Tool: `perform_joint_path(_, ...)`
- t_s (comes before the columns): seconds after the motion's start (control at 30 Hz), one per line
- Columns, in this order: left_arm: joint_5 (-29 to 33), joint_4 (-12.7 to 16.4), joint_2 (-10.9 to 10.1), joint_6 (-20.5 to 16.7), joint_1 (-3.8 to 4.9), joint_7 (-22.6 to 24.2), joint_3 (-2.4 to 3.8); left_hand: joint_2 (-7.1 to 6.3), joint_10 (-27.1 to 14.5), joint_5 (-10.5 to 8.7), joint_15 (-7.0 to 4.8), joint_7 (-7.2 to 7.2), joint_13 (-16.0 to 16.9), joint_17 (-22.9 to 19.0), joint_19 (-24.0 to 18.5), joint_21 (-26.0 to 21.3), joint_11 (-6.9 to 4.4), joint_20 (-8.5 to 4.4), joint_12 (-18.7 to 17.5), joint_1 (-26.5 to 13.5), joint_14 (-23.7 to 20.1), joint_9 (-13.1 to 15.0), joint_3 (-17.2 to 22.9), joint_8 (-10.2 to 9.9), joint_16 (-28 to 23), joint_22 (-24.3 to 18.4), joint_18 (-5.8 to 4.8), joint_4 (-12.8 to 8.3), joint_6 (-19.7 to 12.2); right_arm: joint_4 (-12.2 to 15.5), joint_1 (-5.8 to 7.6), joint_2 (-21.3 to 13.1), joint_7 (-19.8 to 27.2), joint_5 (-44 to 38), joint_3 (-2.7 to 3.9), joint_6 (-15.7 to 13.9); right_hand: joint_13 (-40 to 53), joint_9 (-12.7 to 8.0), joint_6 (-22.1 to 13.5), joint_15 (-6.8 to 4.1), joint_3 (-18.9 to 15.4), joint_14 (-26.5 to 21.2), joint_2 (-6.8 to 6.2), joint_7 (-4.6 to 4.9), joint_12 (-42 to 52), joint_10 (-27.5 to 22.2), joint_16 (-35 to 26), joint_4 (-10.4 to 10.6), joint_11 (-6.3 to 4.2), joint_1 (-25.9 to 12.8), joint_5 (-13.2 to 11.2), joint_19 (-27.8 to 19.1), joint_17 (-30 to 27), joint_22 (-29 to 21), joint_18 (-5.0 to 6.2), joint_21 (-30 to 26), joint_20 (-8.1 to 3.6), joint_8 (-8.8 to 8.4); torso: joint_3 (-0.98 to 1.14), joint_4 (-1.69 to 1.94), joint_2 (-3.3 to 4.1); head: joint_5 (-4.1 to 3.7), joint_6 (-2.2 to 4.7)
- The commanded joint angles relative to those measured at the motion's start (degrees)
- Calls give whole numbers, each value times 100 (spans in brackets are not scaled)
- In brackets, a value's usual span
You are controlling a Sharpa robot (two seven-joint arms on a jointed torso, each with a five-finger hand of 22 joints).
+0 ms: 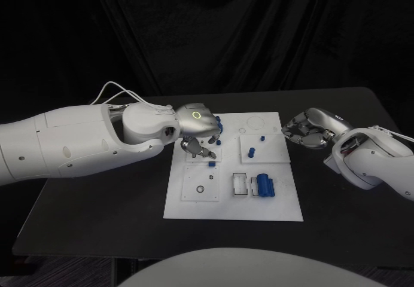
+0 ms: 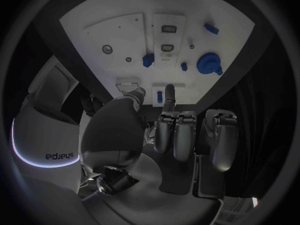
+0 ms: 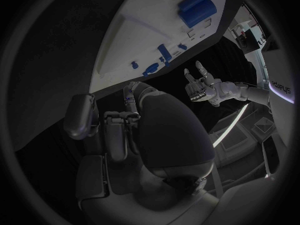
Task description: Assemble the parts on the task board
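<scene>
The flat white task board (image 1: pixel 233 203) is laid mid-counter, small blue parts (image 1: pixel 265 186) on it. Nothing is held: left hand (image 1: pixel 195 142) spread above it, right hand (image 1: pixel 306 133) curled beside it.

White task board (image 1: pixel 280 197), blue parts (image 1: pixel 268 186), black table (image 1: pixel 95 215) (silver hands).

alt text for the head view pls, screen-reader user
A white task board lies mid-table with small blue parts on it. The left hand hovers over the board's far left corner, fingers pointing down and holding nothing visible; the right hand sits curled just off the board's far right edge.
</scene>
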Motion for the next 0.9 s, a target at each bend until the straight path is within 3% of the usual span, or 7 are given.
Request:
perform_joint_path(0.03,-453,-34,89,1116,29,-172,0,20,594,-25,-48,6,1510,1509,604,17,-29,-53,20,-91,597,22,-57,26,15,1509,-36,-3,-10,2,-12,6,26,19,4,-97,1477,5,35,-13,4,609,44,13,9,563,8,-11,-20,0,27,-1,1503,862,-7,18,-23,-2,18,-24,-19,1,0)
perform_joint_path(0.4,-494,-97,370,1634,46,-181,1,146,594,-24,-13,21,1510,1509,604,17,18,-29,20,-252,597,121,-225,53,15,1509,-36,-20,21,2,-13,41,12,23,4,-74,1474,6,39,-15,8,608,45,12,7,561,4,-18,-23,3,29,-3,1500,860,-5,9,-24,-2,11,-34,6,20,0)
perform_joint_path(0.5,-496,-150,445,1686,37,-159,1,219,594,-14,-4,20,1510,1509,604,17,28,-19,20,-250,597,151,-224,64,15,1509,-36,-24,32,12,-13,46,17,23,4,-76,1474,6,39,-15,8,608,45,12,7,561,4,-18,-23,3,29,-3,1500,860,-5,9,-24,-2,-3,-9,5,-8,0)
perform_joint_path(0.57,-496,-186,486,1710,28,-148,0,255,594,4,1,17,1510,1509,604,17,32,-13,20,-233,597,173,-218,75,15,1509,-36,-32,42,18,-13,42,21,23,4,-80,1474,6,39,-15,8,608,45,12,7,561,4,-18,-23,3,29,-3,1500,860,-5,9,-24,-2,0,-17,13,-10,0)
perform_joint_path(0.73,-497,-264,567,1742,-4,-137,0,298,594,45,7,12,1510,1509,604,17,33,-2,20,-163,597,223,-199,89,15,1509,-36,-53,40,35,-13,9,16,23,4,-81,1474,6,39,-15,8,608,45,12,7,561,4,-18,-23,3,29,-3,1500,860,-5,9,-24,-2,-3,16,-8,-52,0)
perform_joint_path(0.83,-498,-287,597,1731,-24,-132,0,314,594,54,8,8,1510,1509,604,17,32,1,20,-132,597,248,-190,98,15,1509,-36,-60,40,43,-13,-3,14,23,4,-84,1474,6,39,-15,8,608,45,12,7,561,4,-18,-23,3,29,-3,1500,860,-5,9,-24,-2,-6,13,-7,-44,0)
perform_joint_path(0.9,-498,-298,619,1744,-38,-125,0,322,594,69,8,6,1510,1509,604,17,30,2,20,-98,597,269,-178,103,15,1509,-36,-70,36,47,-12,-8,12,23,4,-85,1474,6,39,-15,8,608,45,12,7,561,4,-18,-23,3,29,-3,1500,860,-5,9,-24,-2,-8,-8,-10,-21,0)
